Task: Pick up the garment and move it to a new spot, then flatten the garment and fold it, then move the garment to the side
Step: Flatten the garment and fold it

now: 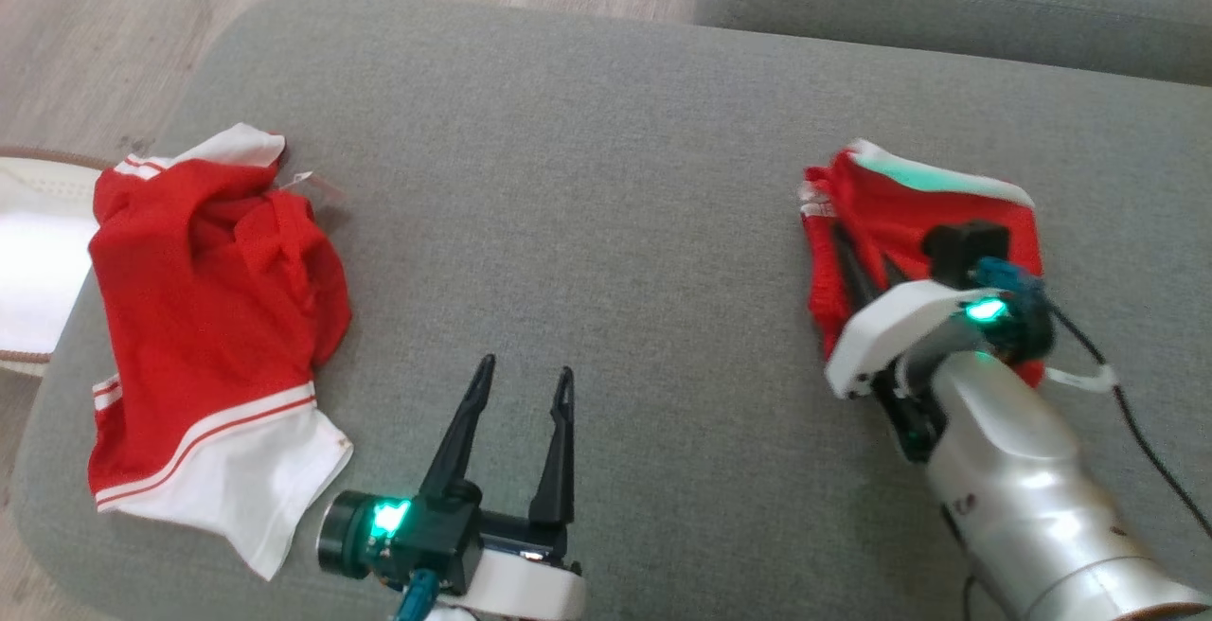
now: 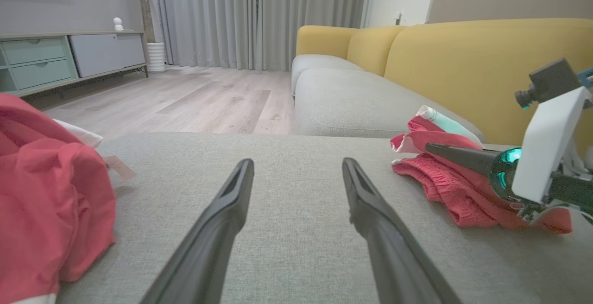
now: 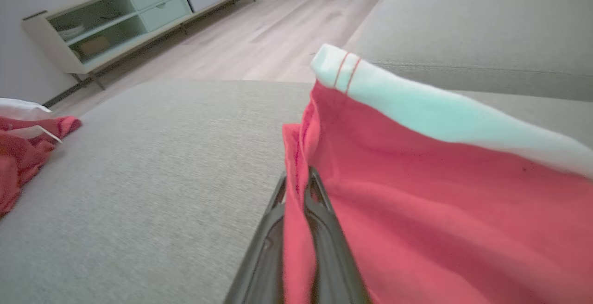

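Now the right claw point(image 3: 299, 181) pinches the red garment point(image 1: 909, 214), white hem pointing away; left claw point(image 1: 526, 367) spread.

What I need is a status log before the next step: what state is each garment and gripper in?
right garment: folded compact on the grey cushion, edge pinched by the right gripper.
left garment: crumpled, lying loose, untouched.
left gripper: open, empty, over bare cushion between the garments.
right gripper: shut on the right garment.
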Controlling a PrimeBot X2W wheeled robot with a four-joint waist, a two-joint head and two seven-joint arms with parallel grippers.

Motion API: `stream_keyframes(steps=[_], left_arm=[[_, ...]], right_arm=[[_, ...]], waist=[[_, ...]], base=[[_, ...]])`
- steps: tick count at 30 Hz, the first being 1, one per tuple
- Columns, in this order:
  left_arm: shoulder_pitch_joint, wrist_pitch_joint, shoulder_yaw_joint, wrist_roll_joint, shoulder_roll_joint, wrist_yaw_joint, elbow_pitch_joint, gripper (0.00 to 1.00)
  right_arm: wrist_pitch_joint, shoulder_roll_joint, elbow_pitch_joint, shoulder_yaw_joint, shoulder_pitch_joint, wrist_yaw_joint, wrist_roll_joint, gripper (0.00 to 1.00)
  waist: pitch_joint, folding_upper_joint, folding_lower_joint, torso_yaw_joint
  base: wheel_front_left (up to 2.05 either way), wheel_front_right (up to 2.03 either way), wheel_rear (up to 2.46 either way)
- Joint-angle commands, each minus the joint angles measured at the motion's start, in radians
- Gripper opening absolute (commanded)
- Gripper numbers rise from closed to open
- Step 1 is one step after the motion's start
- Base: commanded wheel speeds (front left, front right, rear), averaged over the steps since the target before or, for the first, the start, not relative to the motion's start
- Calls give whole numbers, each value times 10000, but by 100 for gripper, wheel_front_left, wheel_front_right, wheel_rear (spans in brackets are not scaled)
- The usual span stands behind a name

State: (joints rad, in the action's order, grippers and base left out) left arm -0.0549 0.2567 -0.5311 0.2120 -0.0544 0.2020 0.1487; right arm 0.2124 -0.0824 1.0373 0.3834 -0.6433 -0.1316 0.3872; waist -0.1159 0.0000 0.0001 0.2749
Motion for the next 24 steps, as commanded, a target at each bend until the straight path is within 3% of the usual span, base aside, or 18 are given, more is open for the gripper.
stream_keyframes(steps=[1,12,19,24], left_arm=[[-332,51,280,24,41,78,-301,100],[348,51,790,-16,38,141,-344,100],[1072,51,1391,-141,-49,150,-677,100],[1752,51,1754,-270,-126,171,-962,100]], right_arm=[[201,263,-467,281,-44,9,-43,100],[474,120,-3225,101,2182,9,-103,100],[491,-370,-6027,-745,4747,9,-413,100],[492,-524,-7182,-1589,6052,9,-899,100]], waist=[[47,0,-1,-53],[1004,0,-1,-890],[1550,0,-1,-1344],[1876,0,-1,-1545]], base=[[0,0,0],[0,0,0],[0,0,0],[0,0,0]])
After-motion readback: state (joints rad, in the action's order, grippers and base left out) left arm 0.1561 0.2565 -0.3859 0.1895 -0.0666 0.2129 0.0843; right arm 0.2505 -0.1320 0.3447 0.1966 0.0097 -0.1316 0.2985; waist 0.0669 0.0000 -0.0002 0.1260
